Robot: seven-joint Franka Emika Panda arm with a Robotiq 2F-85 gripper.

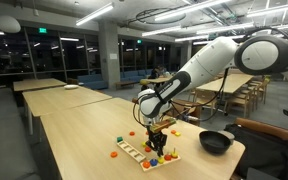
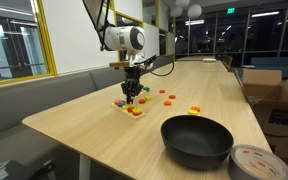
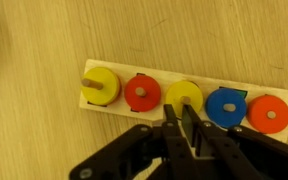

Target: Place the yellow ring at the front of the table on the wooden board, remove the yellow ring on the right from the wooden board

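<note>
Wooden board on counter: my hand closing at middle yellow ring near rim, between red ring and blue ring.

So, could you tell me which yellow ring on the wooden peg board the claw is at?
The middle yellow ring, between the red ring and blue ring; the other yellow ring sits at the end.
</note>
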